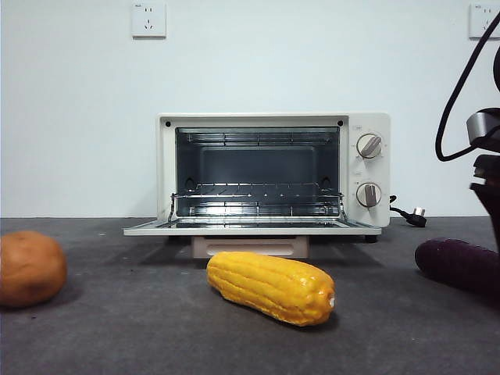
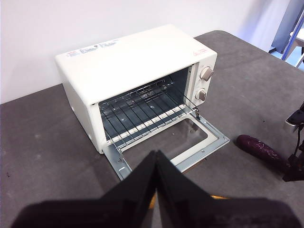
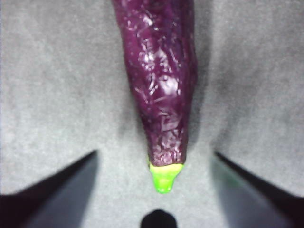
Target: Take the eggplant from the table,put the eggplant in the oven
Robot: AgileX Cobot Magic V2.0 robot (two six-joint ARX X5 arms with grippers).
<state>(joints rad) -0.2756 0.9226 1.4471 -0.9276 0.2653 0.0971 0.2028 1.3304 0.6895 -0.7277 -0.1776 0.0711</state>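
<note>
The dark purple, elongated toy eggplant with a bright green stem cap [image 3: 161, 90] lies flat on the dark grey, felt-like tabletop [image 1: 156, 328], off to the knob side of the cream-white boxy toaster oven [image 1: 273, 176], whose glass door is folded down and whose wire rack stands bare. The right end effector [image 3: 156, 164] hovers directly above the stem end with its two black jaws spread wide, one on each side of the vegetable and touching nothing. The left end effector [image 2: 156, 190] waits facing the oven mouth, its jaws pressed together on nothing. A yellow plastic corn cob [image 1: 271, 287] and a round brown potato [image 1: 30, 268] rest apart from the action. The eggplant's glossy, wrinkled skin suggests a light, hollow and fairly stiff plastic that could slip; a squeeze across the thicker purple body, not the narrow green tip, looks the surer hold.
</note>
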